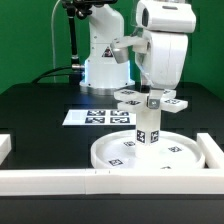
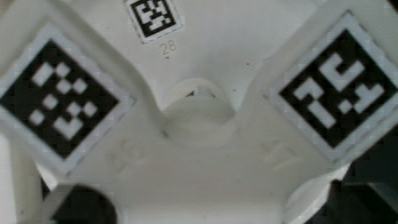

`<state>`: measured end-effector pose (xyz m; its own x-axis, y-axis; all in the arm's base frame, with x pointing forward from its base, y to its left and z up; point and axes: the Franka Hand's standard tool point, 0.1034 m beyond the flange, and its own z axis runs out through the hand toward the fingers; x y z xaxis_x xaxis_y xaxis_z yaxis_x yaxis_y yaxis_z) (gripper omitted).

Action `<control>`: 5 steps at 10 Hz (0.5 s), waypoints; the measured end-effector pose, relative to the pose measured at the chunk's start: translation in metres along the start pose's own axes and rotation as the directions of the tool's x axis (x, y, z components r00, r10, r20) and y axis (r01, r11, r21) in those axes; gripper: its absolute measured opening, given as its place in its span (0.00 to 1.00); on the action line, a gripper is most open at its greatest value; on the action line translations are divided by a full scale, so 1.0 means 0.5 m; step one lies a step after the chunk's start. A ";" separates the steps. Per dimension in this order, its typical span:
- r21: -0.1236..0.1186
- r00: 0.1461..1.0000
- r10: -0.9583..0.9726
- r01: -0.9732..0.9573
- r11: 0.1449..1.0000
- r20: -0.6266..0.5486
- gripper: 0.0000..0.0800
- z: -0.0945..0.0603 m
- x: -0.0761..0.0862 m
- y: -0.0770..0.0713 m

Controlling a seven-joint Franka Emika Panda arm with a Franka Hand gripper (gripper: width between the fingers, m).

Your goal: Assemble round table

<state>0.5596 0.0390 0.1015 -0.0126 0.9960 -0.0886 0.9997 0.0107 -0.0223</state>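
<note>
Starting nearest the exterior camera, white border rails (image 1: 45, 178) are seen along the front edge of the black table (image 1: 30, 110), with another rail at the exterior view's right. Just behind them the large round disc (image 1: 155, 153) is laid flat on the table, tags showing on its face. On the middle of the disc the short cylindrical leg (image 1: 146, 127) is stood upright, and on top of the leg the four-lobed cross base (image 1: 148, 101) is seated, its tagged lobes spread out level. The gripper (image 1: 150, 93) is set directly over the base, at its centre; in the wrist view the tagged lobes of the base (image 2: 196, 130) fill the picture and the fingers are not clearly shown, but the gripper is still closing and the base is not yet gripped. Farther back, the marker board (image 1: 98, 117) lies flat toward the exterior view's left, in front of the arm's white pedestal. By judgement the task is far along: all three parts are stacked in order. What seems left is tightening or confirming the base on the leg, which cannot be verified here.
</note>
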 end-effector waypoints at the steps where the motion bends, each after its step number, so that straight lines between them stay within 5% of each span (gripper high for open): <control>1: 0.000 1.000 0.002 -0.002 1.000 0.000 0.58 0.000 -0.001 0.000; 4: 0.001 0.999 0.055 -0.055 0.999 -0.001 0.56 0.000 -0.003 0.000; 5: 0.022 0.984 0.176 -0.176 0.984 0.004 0.56 0.001 -0.005 -0.004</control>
<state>0.5576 0.0365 0.1014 0.1636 0.9820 -0.0947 0.9856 -0.1669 -0.0277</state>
